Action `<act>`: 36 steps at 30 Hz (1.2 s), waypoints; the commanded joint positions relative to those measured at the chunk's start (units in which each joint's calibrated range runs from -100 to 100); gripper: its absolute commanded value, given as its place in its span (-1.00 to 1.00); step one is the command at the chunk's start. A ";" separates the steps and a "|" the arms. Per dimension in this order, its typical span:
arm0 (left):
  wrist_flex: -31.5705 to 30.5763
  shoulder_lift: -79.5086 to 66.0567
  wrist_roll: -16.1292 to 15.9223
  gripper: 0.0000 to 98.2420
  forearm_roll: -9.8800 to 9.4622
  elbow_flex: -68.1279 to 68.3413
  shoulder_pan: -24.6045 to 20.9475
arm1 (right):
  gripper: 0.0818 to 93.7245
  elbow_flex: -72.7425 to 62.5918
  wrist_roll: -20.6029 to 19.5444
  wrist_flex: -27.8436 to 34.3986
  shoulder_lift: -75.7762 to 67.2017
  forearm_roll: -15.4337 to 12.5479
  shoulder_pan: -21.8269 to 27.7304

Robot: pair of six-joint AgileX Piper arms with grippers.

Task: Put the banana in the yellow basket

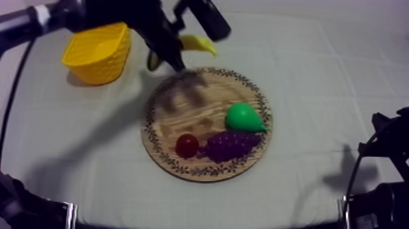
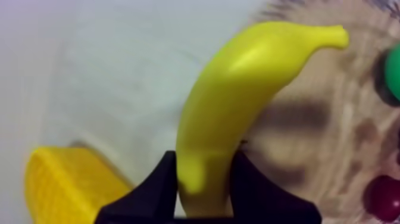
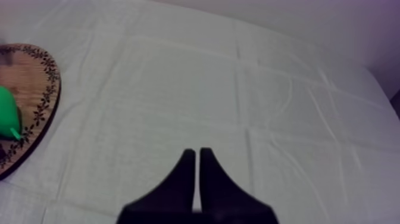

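Note:
My left gripper (image 1: 173, 58) is shut on the yellow banana (image 1: 198, 42) and holds it in the air above the far rim of the round wooden board (image 1: 182, 116), between the board and the yellow basket (image 1: 97, 55). In the left wrist view the banana (image 2: 238, 101) stands upright between the two black fingers (image 2: 161, 182), with the basket (image 2: 65, 184) to one side below and the board (image 2: 333, 119) to the other. My right gripper (image 3: 197, 156) is shut on nothing, low over bare cloth beside the board (image 3: 36, 77).
On the board lie a green pear (image 1: 243, 117), purple grapes (image 1: 231, 145) and a small red fruit (image 1: 187, 145). The basket stands at the far left of the table. My right arm (image 1: 380, 201) sits low at the right edge.

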 commanded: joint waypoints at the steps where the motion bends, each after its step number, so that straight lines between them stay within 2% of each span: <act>1: 0.45 -2.64 -0.64 -0.59 -0.15 -1.39 -3.09 | -0.99 0.05 0.01 0.01 -0.05 0.01 0.03; 11: 0.61 -2.50 -3.00 -0.60 -0.59 -6.51 -14.76 | -0.99 0.05 0.01 0.01 -0.05 0.01 0.03; 17: -0.05 0.96 -3.53 -0.60 -0.45 -9.45 -19.54 | -0.99 0.05 0.01 0.01 -0.05 0.01 0.03; 28: -4.81 8.07 -1.98 -0.60 -0.32 -8.03 -22.94 | -0.99 0.05 0.01 0.01 -0.05 0.01 0.03; 36: -10.11 11.26 -0.84 -0.58 0.99 -4.04 -23.72 | -0.99 0.05 0.01 0.01 -0.05 0.01 0.03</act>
